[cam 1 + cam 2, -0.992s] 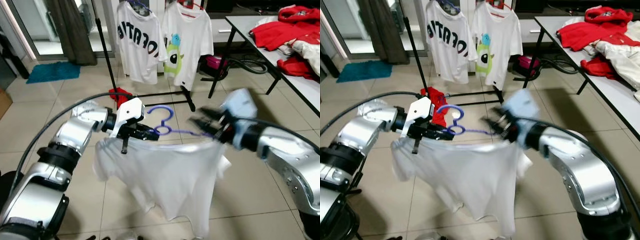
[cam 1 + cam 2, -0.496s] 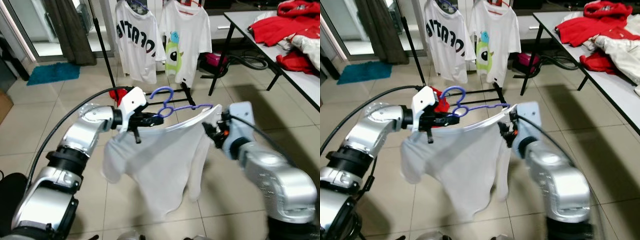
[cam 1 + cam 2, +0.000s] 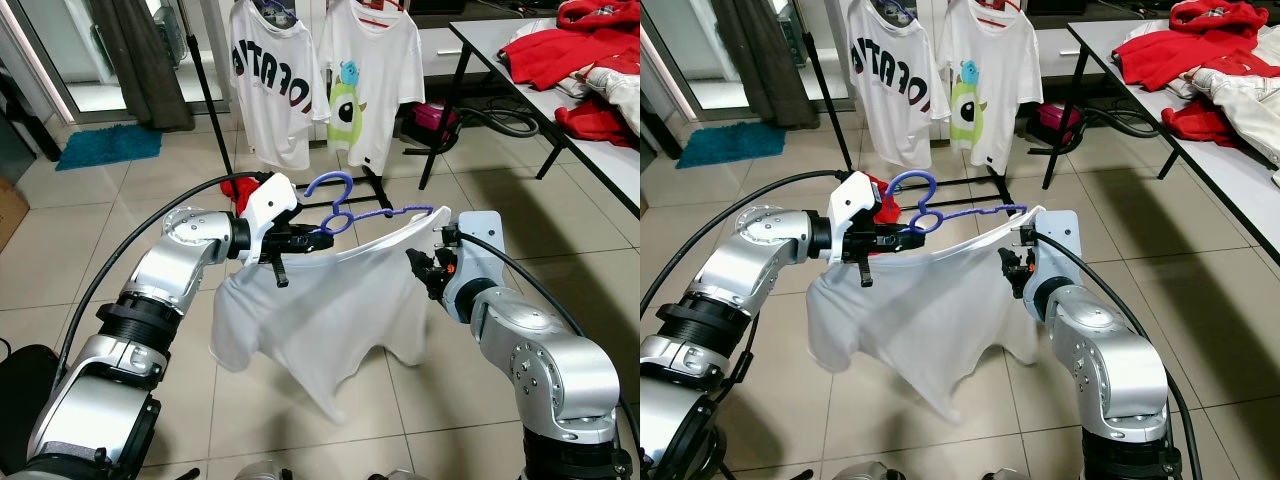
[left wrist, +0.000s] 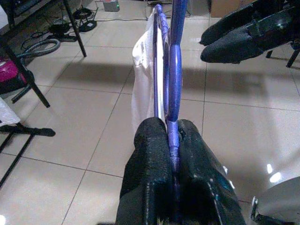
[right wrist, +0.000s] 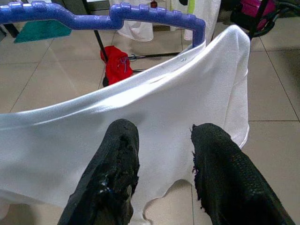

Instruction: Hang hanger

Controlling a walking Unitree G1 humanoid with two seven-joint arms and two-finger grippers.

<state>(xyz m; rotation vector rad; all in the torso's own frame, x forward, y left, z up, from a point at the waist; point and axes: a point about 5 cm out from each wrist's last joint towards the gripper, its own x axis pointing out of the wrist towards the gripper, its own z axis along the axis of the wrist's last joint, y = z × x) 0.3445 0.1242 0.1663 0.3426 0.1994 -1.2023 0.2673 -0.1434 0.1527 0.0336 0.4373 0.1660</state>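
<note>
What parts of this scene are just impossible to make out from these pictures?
- Top of the clothes rack and the hooks of its hanging shirts: cut off by the top edge in the eye views.
- Left gripper: clamped on the purple hanger.
- Hanger's lower bar: covered by the white shirt.
- Right gripper: open beside the shirt; contact unclear.

Hanger (image 3: 375,214) held up centre frame over the floor, shirt (image 3: 325,320) draped on it and hanging below; left gripper (image 4: 171,140) on its left part near the hook, right gripper (image 5: 164,140) just beside its right end. Clothes rack (image 3: 205,90) stands behind with two shirts (image 3: 325,75) hanging on it. Table (image 3: 590,150) with a heap of clothes (image 3: 570,60) sits to the right, mat (image 3: 105,145) on the floor far left.
</note>
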